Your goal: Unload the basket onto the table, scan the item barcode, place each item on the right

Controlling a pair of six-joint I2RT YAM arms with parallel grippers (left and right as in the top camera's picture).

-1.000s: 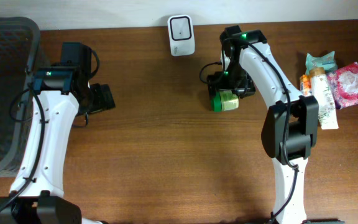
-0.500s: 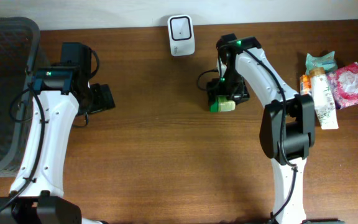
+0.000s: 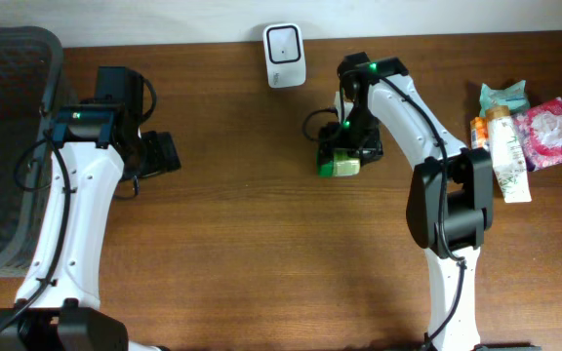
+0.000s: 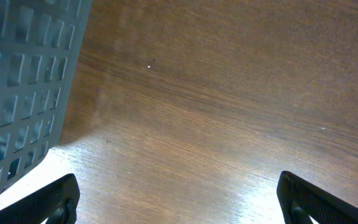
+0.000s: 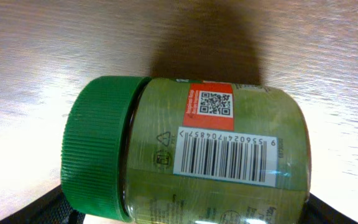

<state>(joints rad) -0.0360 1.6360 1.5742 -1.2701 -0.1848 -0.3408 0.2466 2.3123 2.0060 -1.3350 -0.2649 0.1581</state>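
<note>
The item is a jar (image 3: 341, 166) with a green ribbed lid (image 5: 98, 146) and a green label, lying on its side on the brown table, below and right of the white scanner (image 3: 285, 42). My right gripper (image 3: 345, 154) is shut on the jar (image 5: 216, 186), one finger at the lid end and one at the base end. The barcode (image 5: 225, 152) and a QR code on an orange patch (image 5: 209, 104) face the right wrist camera. My left gripper (image 3: 159, 154) stands open over bare wood at the left, and its fingers (image 4: 51, 202) hold nothing.
A dark mesh basket (image 3: 52, 58) fills the far left and shows beside the left gripper (image 4: 23, 81). Several packaged goods (image 3: 520, 127) lie at the right edge of the table.
The right gripper has closed onto the jar and carried it a little left and toward the front. The left arm has not moved.
</note>
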